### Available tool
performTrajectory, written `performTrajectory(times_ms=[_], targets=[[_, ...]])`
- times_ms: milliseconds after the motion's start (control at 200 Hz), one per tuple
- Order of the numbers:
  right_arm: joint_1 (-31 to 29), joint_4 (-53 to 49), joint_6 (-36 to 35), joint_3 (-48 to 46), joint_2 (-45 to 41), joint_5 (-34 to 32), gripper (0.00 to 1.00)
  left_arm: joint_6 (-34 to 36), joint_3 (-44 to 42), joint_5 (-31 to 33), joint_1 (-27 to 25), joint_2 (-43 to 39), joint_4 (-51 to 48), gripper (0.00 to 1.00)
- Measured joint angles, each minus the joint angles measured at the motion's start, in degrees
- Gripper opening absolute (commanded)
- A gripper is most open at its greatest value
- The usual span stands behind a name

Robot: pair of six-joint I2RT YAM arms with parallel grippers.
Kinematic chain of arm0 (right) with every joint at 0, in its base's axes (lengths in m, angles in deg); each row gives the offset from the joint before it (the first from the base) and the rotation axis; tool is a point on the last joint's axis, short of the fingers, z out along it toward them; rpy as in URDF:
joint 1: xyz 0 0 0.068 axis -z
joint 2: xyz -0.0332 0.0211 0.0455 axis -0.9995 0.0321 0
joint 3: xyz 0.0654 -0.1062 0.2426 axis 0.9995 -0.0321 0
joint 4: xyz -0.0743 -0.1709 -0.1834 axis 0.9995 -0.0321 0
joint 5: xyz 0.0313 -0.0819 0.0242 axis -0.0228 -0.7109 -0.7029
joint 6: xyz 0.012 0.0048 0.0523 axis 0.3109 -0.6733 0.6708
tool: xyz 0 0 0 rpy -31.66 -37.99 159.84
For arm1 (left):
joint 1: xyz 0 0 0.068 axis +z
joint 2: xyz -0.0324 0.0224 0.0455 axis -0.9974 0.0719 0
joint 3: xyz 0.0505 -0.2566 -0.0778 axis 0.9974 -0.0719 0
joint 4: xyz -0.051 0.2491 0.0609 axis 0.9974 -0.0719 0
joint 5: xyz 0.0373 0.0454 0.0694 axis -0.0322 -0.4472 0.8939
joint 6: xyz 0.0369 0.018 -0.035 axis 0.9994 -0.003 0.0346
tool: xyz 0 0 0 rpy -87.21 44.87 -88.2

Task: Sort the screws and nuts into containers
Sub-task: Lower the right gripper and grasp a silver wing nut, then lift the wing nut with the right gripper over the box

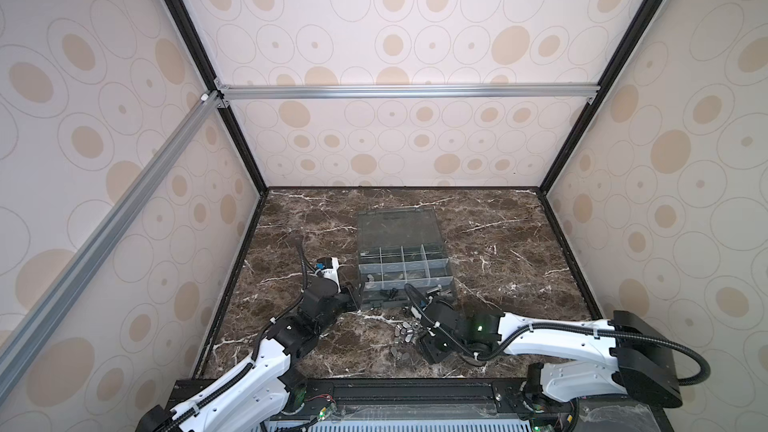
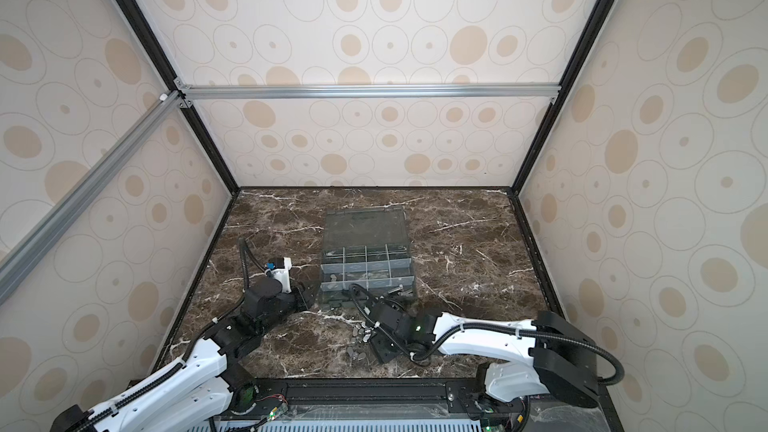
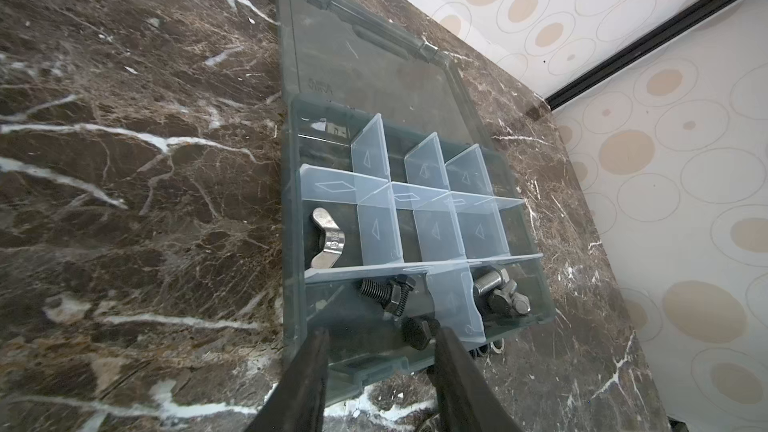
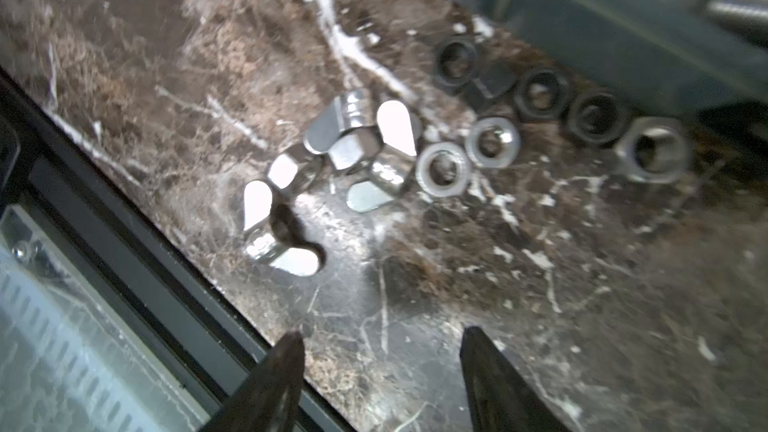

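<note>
Evidently the right gripper [image 4: 382, 332] is hovering spread and empty over the marble table [image 4: 561, 284], short of the loose nuts [image 4: 490, 143]. Judgement: it should be taking 1 outlying hex nut [image 4: 650, 155] across its flats, avoiding the glossy, interlocking wing nuts [image 4: 353, 135]. The left gripper [image 3: 380, 332] is standing spread, pinching nothing, at the box's [image 3: 294, 222] near compartment, where dark threaded screws [image 3: 388, 295] are lying beside thin translucent dividers [image 3: 378, 230]; 1 is lying just beside a finger [image 3: 453, 359].
</note>
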Motion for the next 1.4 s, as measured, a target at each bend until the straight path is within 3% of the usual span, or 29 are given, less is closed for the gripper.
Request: performTrajectory(times_ms=[410, 715, 1401], targets=[[-4.17, -1.99, -7.96, 9.81, 11.87, -0.87, 0.61, -4.04, -3.96, 1.75, 0.02, -8.87, -2.82, 0.42], [-5.6, -3.3, -11.02, 13.66, 17.97, -0.94, 0.54, -5.46, -4.55, 2.14, 0.02, -9.99, -3.43, 0.41], [-6.16, -5.33, -12.81, 17.79, 23.21, -2.47, 0.21, -7.15, -5.77, 1.77, 0.02, -11.15, -3.65, 0.41]])
